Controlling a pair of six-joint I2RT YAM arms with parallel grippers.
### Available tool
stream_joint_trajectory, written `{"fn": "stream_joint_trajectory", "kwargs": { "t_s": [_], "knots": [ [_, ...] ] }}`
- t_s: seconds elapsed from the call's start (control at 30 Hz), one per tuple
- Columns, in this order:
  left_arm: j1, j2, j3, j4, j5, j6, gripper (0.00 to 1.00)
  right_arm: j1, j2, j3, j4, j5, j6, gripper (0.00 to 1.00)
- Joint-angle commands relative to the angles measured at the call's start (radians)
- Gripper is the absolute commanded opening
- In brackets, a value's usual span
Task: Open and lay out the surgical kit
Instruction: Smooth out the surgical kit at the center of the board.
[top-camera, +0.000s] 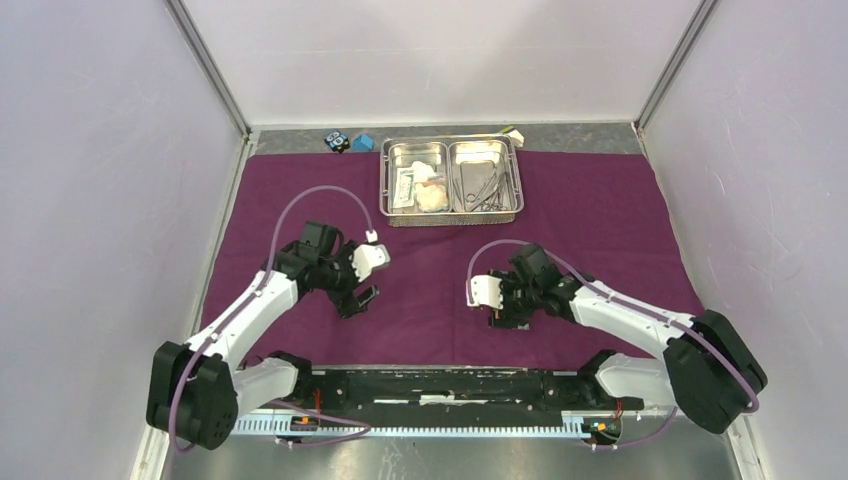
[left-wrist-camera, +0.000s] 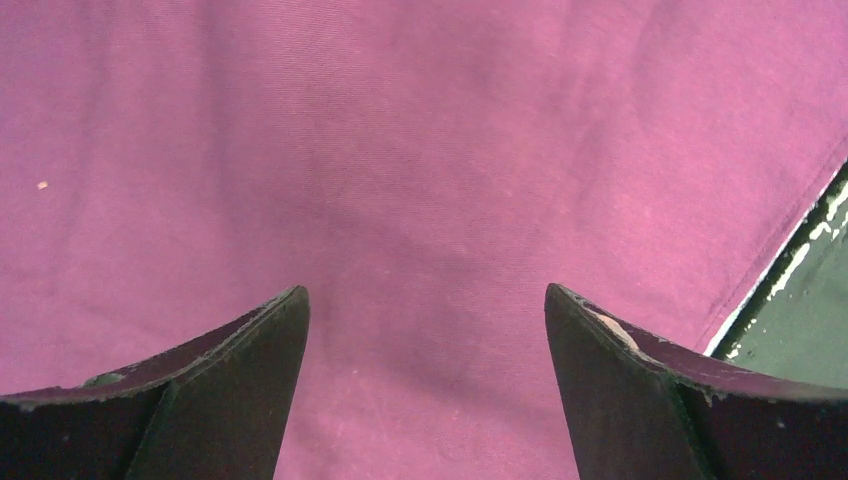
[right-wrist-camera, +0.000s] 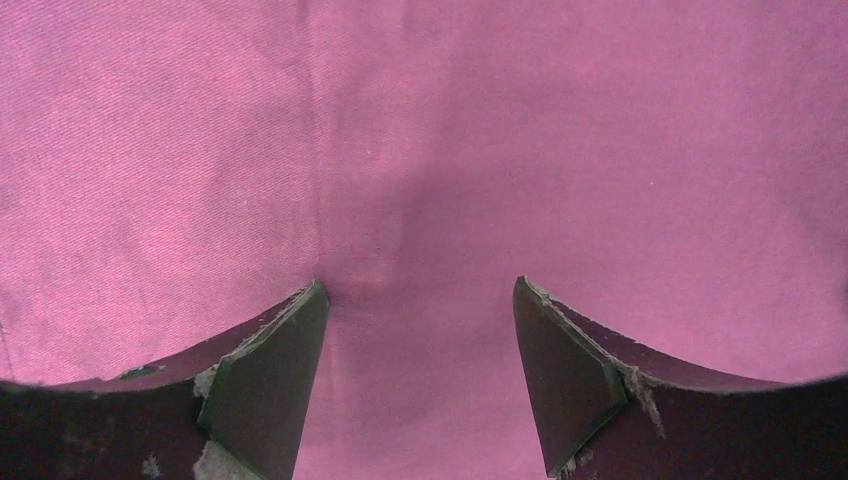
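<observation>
Left claw (left-wrist-camera: 425, 292): spread apart, empty, cloth wrap (left-wrist-camera: 400, 150) beneath.
Right claw (right-wrist-camera: 420, 285): spread apart, empty.
Steel tray (top-camera: 450, 218): well ahead of both claws, holding clamps (top-camera: 483, 188), gauze wads (top-camera: 432, 195).

Cloth wrap (top-camera: 600, 240): matt purple woven fabric, fine weave, faint creases. Tray (top-camera: 452, 218): shiny steel. Clamps (top-camera: 485, 186): bright metal. Jaws: dull black, scuffed edges.

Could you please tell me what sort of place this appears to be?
Likely a robotics lab test cell, not an operating room: plain pale enclosure walls, a purple cloth spread flat, and a steel tray holding instruments and gauze.
</observation>
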Motion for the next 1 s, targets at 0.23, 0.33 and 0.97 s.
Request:
{"fn": "stream_joint_trajectory", "kwargs": {
  "t_s": [0.23, 0.33, 0.97],
  "knots": [
    [-0.125, -0.021, -0.041, 0.069, 0.037, 0.183, 0.93, 0.091, -0.025, -0.102, -0.177, 0.109, -0.148, 0.75],
    [-0.144, 0.010, -0.019, 0.086, 0.017, 0.189, 0.93, 0.116, -0.034, -0.104, -0.232, 0.124, -0.173, 0.74],
    [0.168, 0.648, 0.516, 0.397, -0.255, -0.327, 0.94, 0.307, -0.107, 0.098, -0.217, 0.112, -0.095, 0.73]
  ]
}}
